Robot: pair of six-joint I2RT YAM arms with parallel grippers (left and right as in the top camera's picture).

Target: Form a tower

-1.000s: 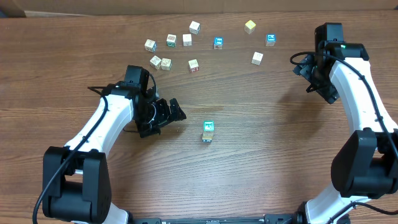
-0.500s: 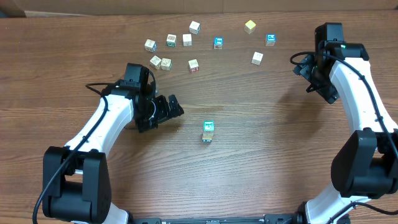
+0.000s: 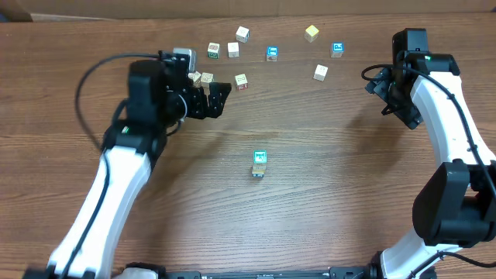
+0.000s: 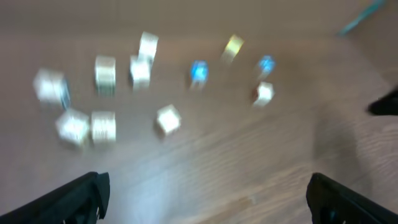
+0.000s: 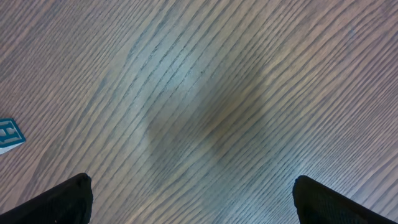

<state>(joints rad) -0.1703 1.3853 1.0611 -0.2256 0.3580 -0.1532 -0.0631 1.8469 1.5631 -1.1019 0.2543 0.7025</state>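
Observation:
The tower (image 3: 260,163) stands mid-table as a narrow stack of small wooden cubes with a cyan-green cube on top. My left gripper (image 3: 211,99) hangs up and to the left of it, well apart, open and empty, pointing at the loose cubes at the back. The left wrist view is blurred: its fingers (image 4: 81,196) stand wide apart over bare wood, with a pale cube (image 4: 168,119) ahead. My right gripper (image 3: 391,105) is at the far right, open, with only bare table between its fingertips (image 5: 62,199). The tower shows in neither wrist view.
Loose cubes lie scattered along the back: white ones (image 3: 242,33) (image 3: 233,49), a green-faced one (image 3: 213,50), blue-faced ones (image 3: 272,53) (image 3: 337,49), a yellow one (image 3: 311,32), and pale ones (image 3: 321,72) (image 3: 241,80) (image 3: 207,78). A blue cube (image 5: 9,135) sits at the right wrist view's left edge.
My left arm has risen and swung from beside the tower toward the loose cubes at the back left, still open. The right arm and the tower have not moved.

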